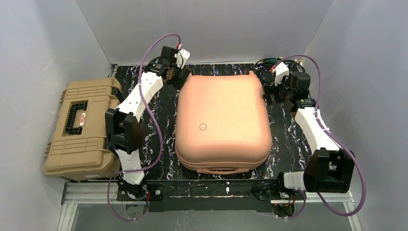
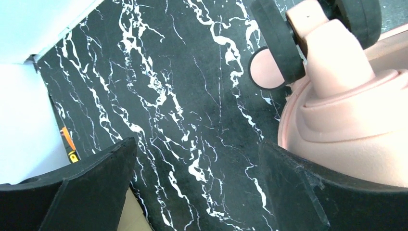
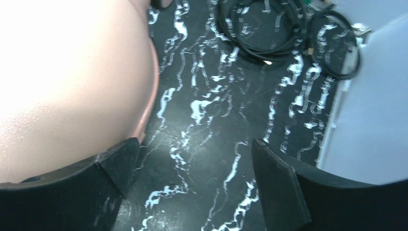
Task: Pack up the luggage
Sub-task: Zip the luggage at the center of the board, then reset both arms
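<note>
luggage (image 1: 221, 120) far corners: left pincer (image 2: 197, 149), right pincer (image 3: 195, 149) agape

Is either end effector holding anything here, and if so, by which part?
Nothing is held. Left end effector and right end effector are open beside the suitcase, each spanning only table.

Plain white walls (image 1: 207, 29) enclose the far, left and right sides. The table (image 1: 167, 106) surface is black with white marble veining. A bare aluminium rail (image 1: 91, 192) runs along the near edge.
</note>
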